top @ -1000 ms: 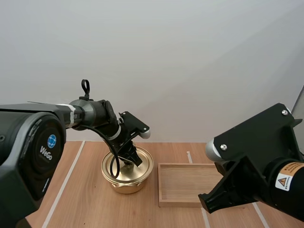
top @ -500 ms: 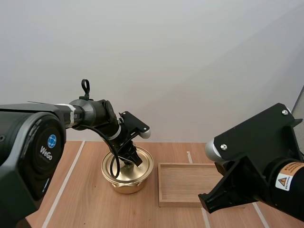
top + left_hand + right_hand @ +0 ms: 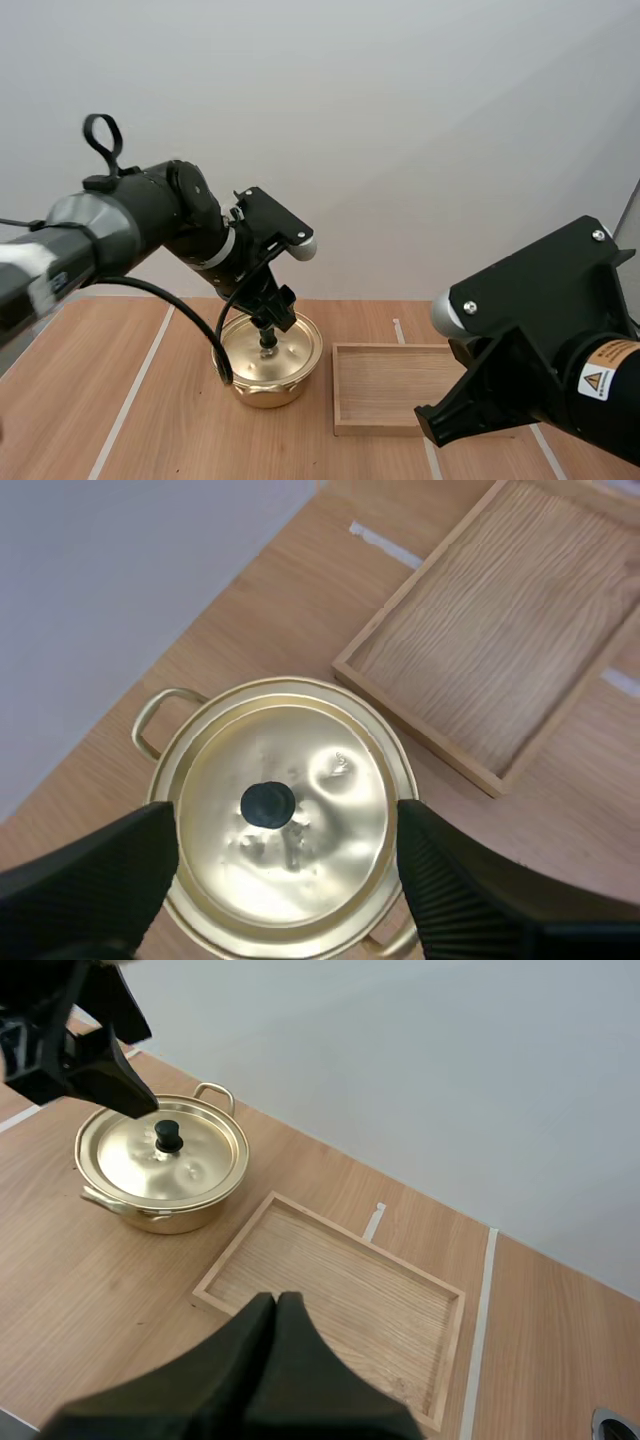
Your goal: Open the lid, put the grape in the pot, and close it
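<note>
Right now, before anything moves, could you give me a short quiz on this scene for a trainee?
1. True or false: the lid sits on the pot.
2. Above the black knob, the left tool is: A) shut on it; B) open; C) holding grapes.
3. Fill in: the shut right tool hangs near the empty wooden ____.
Key: 1 true; 2 B; 3 tray.

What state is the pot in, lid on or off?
On: the lid sits flat inside the rim of the pot, black knob upward.
</note>
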### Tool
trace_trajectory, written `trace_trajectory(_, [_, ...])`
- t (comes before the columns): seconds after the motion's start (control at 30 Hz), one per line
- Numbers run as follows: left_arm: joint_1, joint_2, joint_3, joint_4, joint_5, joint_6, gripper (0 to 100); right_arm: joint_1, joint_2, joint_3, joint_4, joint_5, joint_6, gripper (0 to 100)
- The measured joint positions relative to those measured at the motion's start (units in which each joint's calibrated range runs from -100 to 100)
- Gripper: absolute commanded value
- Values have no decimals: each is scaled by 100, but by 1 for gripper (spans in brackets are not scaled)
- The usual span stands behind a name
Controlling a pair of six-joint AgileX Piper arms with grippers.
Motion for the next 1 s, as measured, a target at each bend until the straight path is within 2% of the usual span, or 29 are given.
trace_trajectory(0.27, [0, -1855, -12, 0, 1116, -261, 99, 0, 0, 0, 21, -56, 140, 0])
trace_trajectory(0.3, [0, -2108, -12, 0, 1240, -330, 86, 0, 0, 0, 21, -56, 176, 0])
trace_trajectory(0.33, [0, -2354, -12, 11, 1378, -427, 68, 0, 0, 0, 21, -56, 186, 0])
trace_trajectory(0.37, [0, -2499, -12, 11, 1461, -482, 44, 0, 0, 0, 21, -56, 194, 0])
trace_trajectory(0.4, [0, -2544, -12, 28, 1483, -524, 30, 0, 0, 0, 21, -56, 197, 0])
trace_trajectory(0.43, [0, -2902, -12, 89, 1520, -675, 1, 0, 0, 0, 21, -56, 228, 0])
trace_trajectory(0.73, [0, -4119, 109, 139, 1559, -1198, 0, 0, -247, 12, 149, -71, 483, 0])
trace_trajectory(0.9, [-6, -5530, 1242, 139, 321, -1645, 0, 0, -941, 12, 221, -508, 554, 0])
trace_trajectory(1.0, [-6, -5934, 1533, 139, -157, -1825, 0, 0, -1440, 108, 231, -1100, 720, 0])
